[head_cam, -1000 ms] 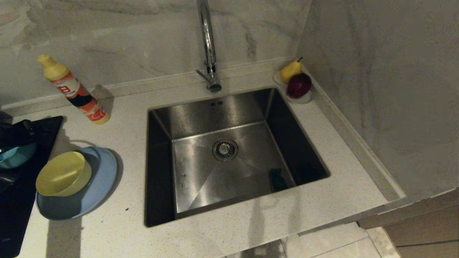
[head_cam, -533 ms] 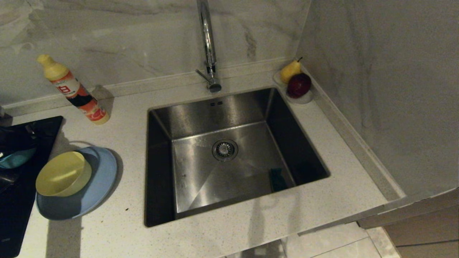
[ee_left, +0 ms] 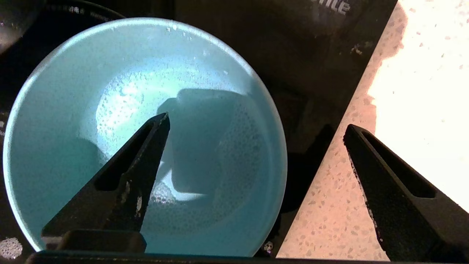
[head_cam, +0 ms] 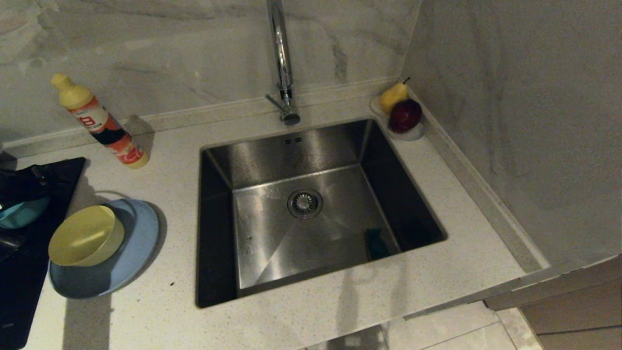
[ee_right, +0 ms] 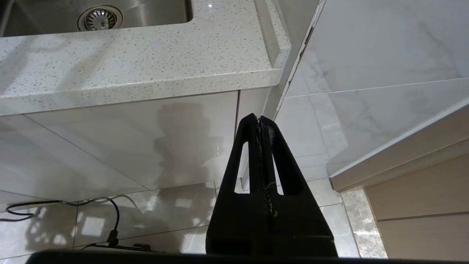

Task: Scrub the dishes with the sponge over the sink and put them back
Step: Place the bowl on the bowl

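Note:
The teal-blue bowl [head_cam: 22, 212] [ee_left: 110, 146] rests on the black cooktop [head_cam: 29, 277] at the far left, its inside wet with foam. My left gripper [ee_left: 256, 123] hangs open just above it and holds nothing: one finger [ee_left: 139, 165] is over the bowl's inside, the other [ee_left: 384, 183] over the counter. The yellow bowl [head_cam: 85, 236] sits on the pale blue-grey plate [head_cam: 136, 248] beside the sink [head_cam: 301, 160]. The sponge [head_cam: 376, 243] lies green side up in the sink's near right corner. My right gripper [ee_right: 259, 118] is shut and empty, parked out past the counter's front edge.
A detergent bottle [head_cam: 99, 121] stands at the back left. The tall chrome tap [head_cam: 282, 58] rises behind the sink. A small dish holds a pear [head_cam: 392, 96] and a dark red fruit [head_cam: 405, 115] in the back right corner, against the wall.

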### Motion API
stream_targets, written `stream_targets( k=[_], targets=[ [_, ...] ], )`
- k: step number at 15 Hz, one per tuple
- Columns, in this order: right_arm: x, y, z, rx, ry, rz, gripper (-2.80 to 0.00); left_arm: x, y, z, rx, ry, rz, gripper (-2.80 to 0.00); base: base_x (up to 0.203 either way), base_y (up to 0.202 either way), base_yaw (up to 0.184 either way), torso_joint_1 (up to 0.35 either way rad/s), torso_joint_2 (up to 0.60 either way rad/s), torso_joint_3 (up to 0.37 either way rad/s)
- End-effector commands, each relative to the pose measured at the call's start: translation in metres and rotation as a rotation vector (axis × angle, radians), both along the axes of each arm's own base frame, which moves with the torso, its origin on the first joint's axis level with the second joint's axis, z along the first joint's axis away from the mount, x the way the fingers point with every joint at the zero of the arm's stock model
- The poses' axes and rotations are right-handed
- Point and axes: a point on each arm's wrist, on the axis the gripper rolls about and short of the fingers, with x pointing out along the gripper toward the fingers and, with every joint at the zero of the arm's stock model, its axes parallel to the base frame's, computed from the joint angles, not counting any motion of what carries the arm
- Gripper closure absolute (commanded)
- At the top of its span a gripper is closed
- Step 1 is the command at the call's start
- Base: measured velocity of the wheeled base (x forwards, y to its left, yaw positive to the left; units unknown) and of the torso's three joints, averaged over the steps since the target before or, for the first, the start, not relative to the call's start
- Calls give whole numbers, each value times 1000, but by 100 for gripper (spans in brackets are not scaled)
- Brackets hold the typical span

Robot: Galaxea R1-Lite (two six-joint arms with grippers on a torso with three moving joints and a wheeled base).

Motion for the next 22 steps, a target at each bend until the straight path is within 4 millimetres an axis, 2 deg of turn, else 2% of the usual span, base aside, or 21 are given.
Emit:
stream_targets(
  k=[1, 2, 3, 10, 14, 18, 20, 22],
  targets=[
    [0, 0, 0, -1, -2, 2, 0, -2, -1, 1, -3, 2, 2, -280, 0, 0, 0, 0, 0, 0],
    [0, 0, 0, -1, -2, 2, 0, -2, -1, -1, -4, 9, 2, -152, 0, 0, 0, 0, 0, 0],
    [0, 0, 0, -1, -2, 1, 0, -3, -2, -1, -8, 19, -1, 0, 0, 0, 0, 0, 0, 0],
    [0, 0, 0, -1, -2, 1, 0, -4, -3, 0, -11, 18, 0, 0, 0, 0, 0, 0, 0, 0],
    [0, 0, 0, -1, -2, 2, 0, -9, -6, 14, 13, -12, -1, 0, 0, 0, 0, 0, 0, 0],
    [0, 0, 0, -1, -2, 1, 0, -23, -20, 49, 47, -67, -13, 0, 0, 0, 0, 0, 0, 0],
    [0, 0, 0, -1, -2, 0, 0, -37, -36, 71, 23, -81, -73, 0, 0, 0, 0, 0, 0, 0],
    [0, 0, 0, -1, -2, 1, 0, -52, -60, 96, -2, -82, -133, 0, 0, 0, 0, 0, 0, 0]
  ],
)
